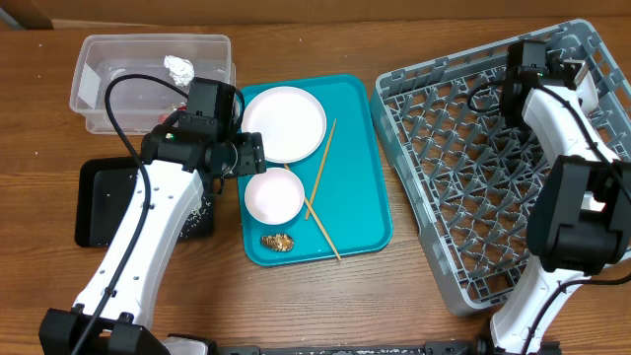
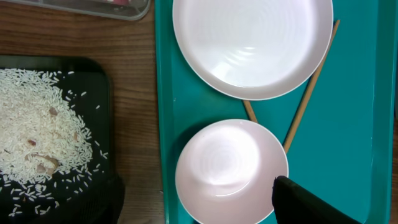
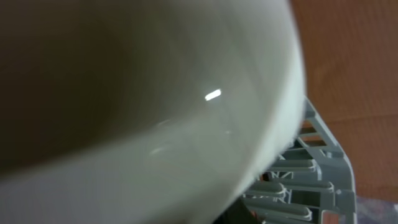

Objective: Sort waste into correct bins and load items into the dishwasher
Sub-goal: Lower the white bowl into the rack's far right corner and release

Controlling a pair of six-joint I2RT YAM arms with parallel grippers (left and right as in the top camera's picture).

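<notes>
My left gripper [image 1: 246, 158] hangs open over the white bowl [image 1: 274, 195] on the teal tray [image 1: 360, 148]. In the left wrist view one finger [image 2: 311, 205] is at the bowl's [image 2: 230, 165] right rim and the other stands over the black tray [image 2: 102, 81] of loose rice [image 2: 37, 137]. The round white plate [image 1: 284, 123] lies behind the bowl, two chopsticks [image 1: 320, 177] beside it, and a brown food lump [image 1: 277, 242] lies in front. My right gripper [image 1: 540, 61] is over the grey dish rack's [image 1: 463, 187] far corner. A pale bowl [image 3: 137, 112] fills its wrist view and hides the jaws.
The clear tub [image 1: 118, 59] at the back left holds a white tissue ball [image 1: 179, 67]. A black cable [image 1: 123, 118] loops over the tub and my left arm. The rack's upright pegs [image 3: 292, 186] show under the pale bowl.
</notes>
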